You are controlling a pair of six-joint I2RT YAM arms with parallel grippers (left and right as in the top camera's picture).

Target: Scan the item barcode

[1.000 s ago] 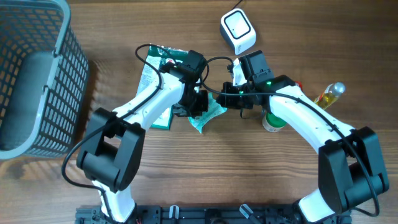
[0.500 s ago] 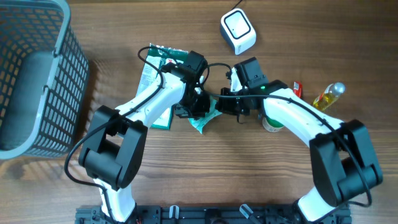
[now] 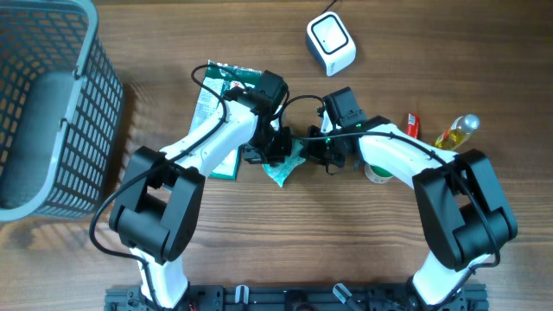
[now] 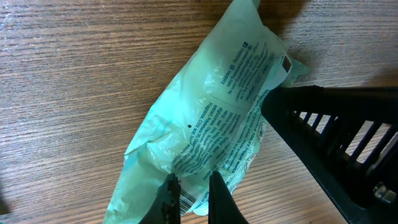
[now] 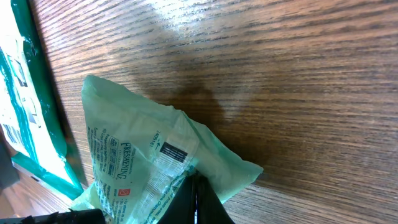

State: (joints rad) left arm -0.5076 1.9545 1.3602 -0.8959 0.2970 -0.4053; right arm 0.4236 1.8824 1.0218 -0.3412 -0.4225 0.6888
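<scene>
Slanting lower-left to upper-right, green pouch

This looks like a mock shop checkout set up on a robot test bench. A white barcode scanner stands on a wood-grain tabletop. Far to its left is a grey mesh basket. Below it lie packaged goods, a green pouch and a flat packet. At its lower right is a bottle. The left arm and right arm work below the scanner.
</scene>
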